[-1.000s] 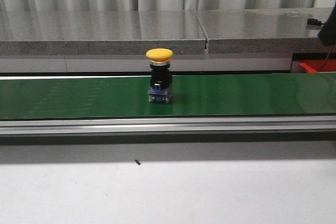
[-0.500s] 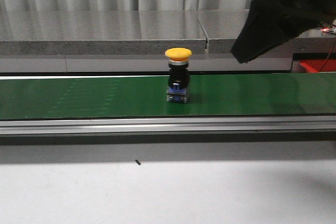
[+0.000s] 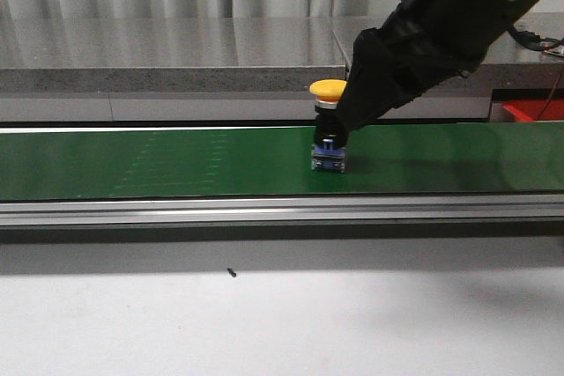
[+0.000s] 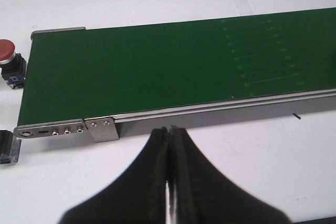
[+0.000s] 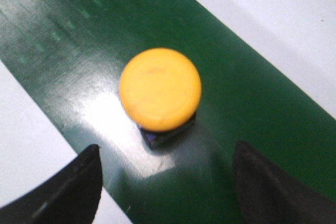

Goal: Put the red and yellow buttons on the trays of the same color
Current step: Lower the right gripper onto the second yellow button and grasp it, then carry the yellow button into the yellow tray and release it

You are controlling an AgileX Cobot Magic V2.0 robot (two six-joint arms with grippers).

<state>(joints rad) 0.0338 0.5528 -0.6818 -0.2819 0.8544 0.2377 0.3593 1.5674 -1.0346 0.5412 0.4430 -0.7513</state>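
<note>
A yellow button (image 3: 328, 89) with a black body and blue base stands upright on the green belt (image 3: 159, 160). My right arm (image 3: 423, 33) reaches down from the upper right and hangs just above and beside it. In the right wrist view the yellow button (image 5: 160, 88) lies ahead of my right gripper (image 5: 166, 148), which is open, its fingertips (image 5: 86, 174) wide apart and touching nothing. A red button (image 4: 6, 52) stands on the white table off the belt's end. My left gripper (image 4: 170, 130) is shut and empty above the table. Part of a red tray (image 3: 534, 111) shows at the far right. No yellow tray is in view.
The belt has a metal side rail (image 3: 264, 210) along its front, and a grey ledge (image 3: 176, 59) runs behind it. A dark block (image 4: 6, 148) lies on the table near the belt's end bracket (image 4: 100, 128). A small black speck (image 3: 231, 273) marks the white table.
The yellow button has travelled to the right along the belt. My right arm has swung in from the upper right and come down over it.
</note>
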